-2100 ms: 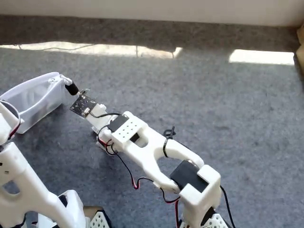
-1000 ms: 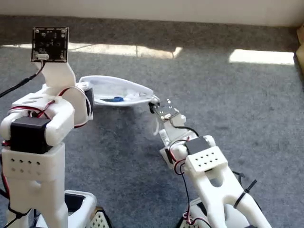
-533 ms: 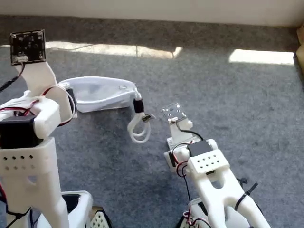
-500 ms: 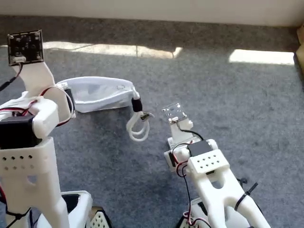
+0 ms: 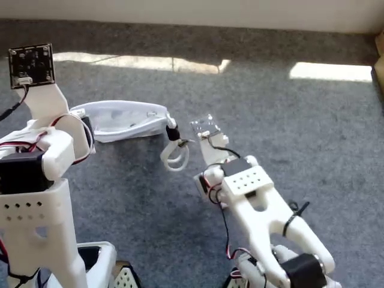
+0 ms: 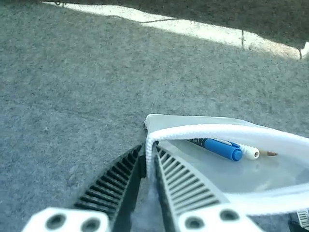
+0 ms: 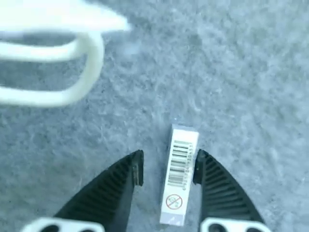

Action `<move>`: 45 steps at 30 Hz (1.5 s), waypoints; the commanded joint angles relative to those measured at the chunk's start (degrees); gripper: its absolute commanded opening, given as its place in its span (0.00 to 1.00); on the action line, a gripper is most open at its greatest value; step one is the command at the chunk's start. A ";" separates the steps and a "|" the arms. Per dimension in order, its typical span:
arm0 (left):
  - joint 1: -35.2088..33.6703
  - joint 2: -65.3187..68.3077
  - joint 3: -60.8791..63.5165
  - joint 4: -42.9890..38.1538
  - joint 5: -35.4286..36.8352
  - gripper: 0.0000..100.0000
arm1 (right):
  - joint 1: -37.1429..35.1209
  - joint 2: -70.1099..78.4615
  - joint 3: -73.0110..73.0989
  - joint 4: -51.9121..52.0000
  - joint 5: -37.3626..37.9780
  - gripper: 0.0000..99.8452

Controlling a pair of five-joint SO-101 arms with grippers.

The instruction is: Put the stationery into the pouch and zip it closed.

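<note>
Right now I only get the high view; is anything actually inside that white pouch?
Observer: Yes, a blue pen lies inside the pouch.
Operator: Is the left arm holding it?
Observer: The left fingers are shut on the pouch's end.
Operator: And under the right arm?
Observer: A small white barcode tag lies on the carpet between the open right fingers.

Grey carpet (image 5: 312, 156) covers the surface. A pale wall (image 5: 240, 12) runs along its far edge, with a strip of shadow (image 5: 270, 42) below. Bright sunlight patches (image 5: 330, 72) lie near that edge. A tan object (image 5: 380, 60) shows at the right edge.
</note>
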 commanded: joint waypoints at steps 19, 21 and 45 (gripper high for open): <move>-0.92 0.40 1.71 -0.44 -0.18 0.01 | 3.21 12.35 -9.63 -0.84 1.05 0.00; -0.92 0.40 2.59 -0.97 -0.18 0.01 | 3.38 12.35 -9.54 -0.66 2.73 0.00; -0.92 0.40 3.74 -2.37 -0.18 0.01 | -8.84 -21.14 -8.92 5.14 2.64 0.00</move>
